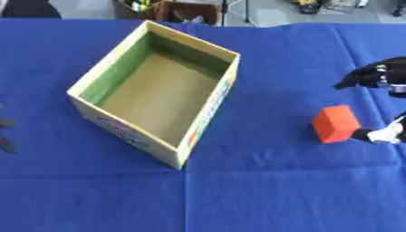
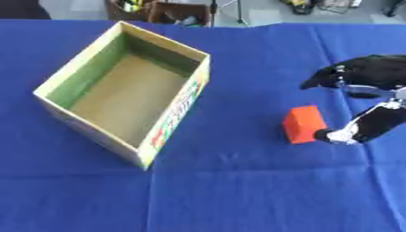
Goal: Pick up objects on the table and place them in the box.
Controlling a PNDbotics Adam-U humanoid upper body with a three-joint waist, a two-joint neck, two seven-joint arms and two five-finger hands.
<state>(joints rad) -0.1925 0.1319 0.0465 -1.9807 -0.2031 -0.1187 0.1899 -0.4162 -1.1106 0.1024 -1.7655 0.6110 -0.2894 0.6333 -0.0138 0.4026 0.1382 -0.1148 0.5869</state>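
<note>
An open cardboard box (image 1: 108, 57) stands at the left middle of the blue tablecloth, turned askew; its inside shows green walls and a bare cardboard floor, nothing else. An orange block (image 2: 304, 124) sits on the cloth to the right of the box, well apart from it. My right hand (image 2: 369, 72) comes in from the right edge and is open. Its thumb (image 2: 349, 133) hovers near the block's right side, while its fingers (image 2: 325, 80) hang above and behind the block without touching it. Small dark parts of my left hand (image 1: 5, 133) show at the left edge.
Blue cloth (image 1: 262, 195) covers the whole table, with bare stretches in front of the box and between box and block. Beyond the far edge stand a brown container (image 1: 186, 11) and other clutter on a grey floor.
</note>
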